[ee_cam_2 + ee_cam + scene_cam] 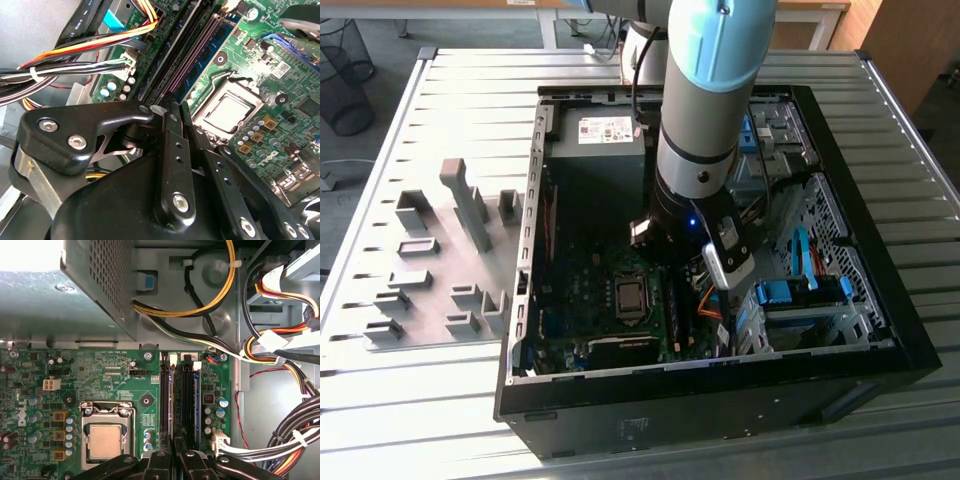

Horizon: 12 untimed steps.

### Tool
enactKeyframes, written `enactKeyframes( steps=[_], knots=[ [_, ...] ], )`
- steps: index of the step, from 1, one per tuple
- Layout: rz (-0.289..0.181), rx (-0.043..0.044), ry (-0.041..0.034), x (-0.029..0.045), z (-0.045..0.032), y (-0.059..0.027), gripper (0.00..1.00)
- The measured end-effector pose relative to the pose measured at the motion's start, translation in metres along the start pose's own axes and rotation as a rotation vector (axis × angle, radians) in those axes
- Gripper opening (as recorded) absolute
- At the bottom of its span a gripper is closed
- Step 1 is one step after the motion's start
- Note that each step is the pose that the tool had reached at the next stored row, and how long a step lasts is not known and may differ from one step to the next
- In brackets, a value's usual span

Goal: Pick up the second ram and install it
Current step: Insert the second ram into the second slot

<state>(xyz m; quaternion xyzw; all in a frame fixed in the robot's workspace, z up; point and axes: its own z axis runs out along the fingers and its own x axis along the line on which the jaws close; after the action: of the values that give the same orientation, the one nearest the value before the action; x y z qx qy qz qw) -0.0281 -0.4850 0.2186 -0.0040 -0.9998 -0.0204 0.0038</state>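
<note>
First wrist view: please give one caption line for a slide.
Gripper low over the motherboard's memory slots, beside the CPU socket.

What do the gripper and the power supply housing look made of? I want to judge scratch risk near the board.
Gripper: looks like matte black metal or hard plastic links, with bright screws at the joints; the look leaves it open. Power supply housing: dull grey sheet metal, judging by its perforated vent side and folded edges.
</note>
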Motion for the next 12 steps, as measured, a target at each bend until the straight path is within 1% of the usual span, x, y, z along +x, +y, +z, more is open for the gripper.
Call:
enactKeyframes(
  steps=[12],
  knots=[
    [0.003,-0.0007,0.0001,-0.0013,0.0001,0.0,0.14]
  ],
)
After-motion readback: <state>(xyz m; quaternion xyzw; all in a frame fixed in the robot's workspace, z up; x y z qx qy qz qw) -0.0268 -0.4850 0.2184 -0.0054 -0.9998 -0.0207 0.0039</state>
